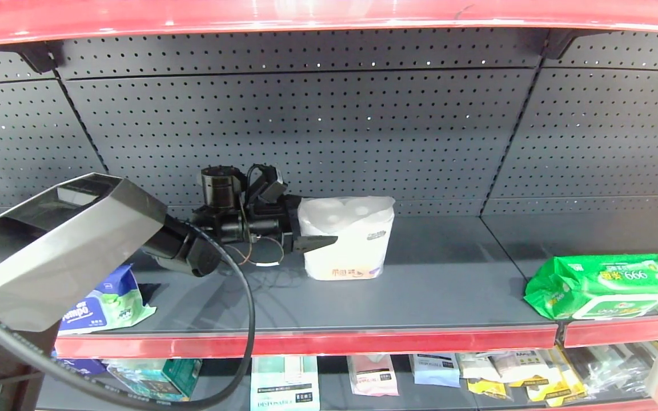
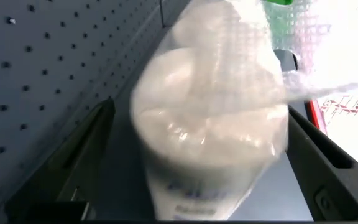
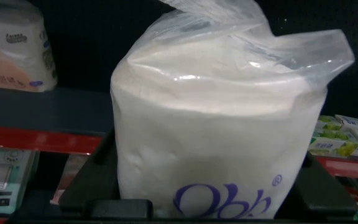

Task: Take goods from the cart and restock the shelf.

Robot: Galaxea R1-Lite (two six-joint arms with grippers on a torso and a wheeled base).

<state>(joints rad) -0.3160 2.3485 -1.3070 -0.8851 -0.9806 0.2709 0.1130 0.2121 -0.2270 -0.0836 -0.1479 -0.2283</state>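
Two black fingers of my left gripper stand spread wide on either side of the white roll pack, which sits upright on the grey shelf deck. Through the left wrist camera I see a strip of deck between the wall-side finger and the crinkled, glossy wrap. The other finger lies at the wrap's edge, and I cannot tell whether it presses. The pack is a squat block of soft rolls, round ends up, with a peach band of print at its foot.

Just behind the gripper rises the dark perforated back panel, matte metal, near the rear finger. Beyond the fingertips, to the right, a broad run of smooth deck separates them from a green wipes pack near the front edge. Toward me, the deck ends at a glossy red lip. Back along the arm, to the left, a blue-and-white soft pack leans near that lip.

My right gripper is clamped on a bagged roll pack, a white block in loose clear film with blue lettering low on its face. Black fingers hug both flanks. It hangs in front of the shelf, well right of the left gripper.
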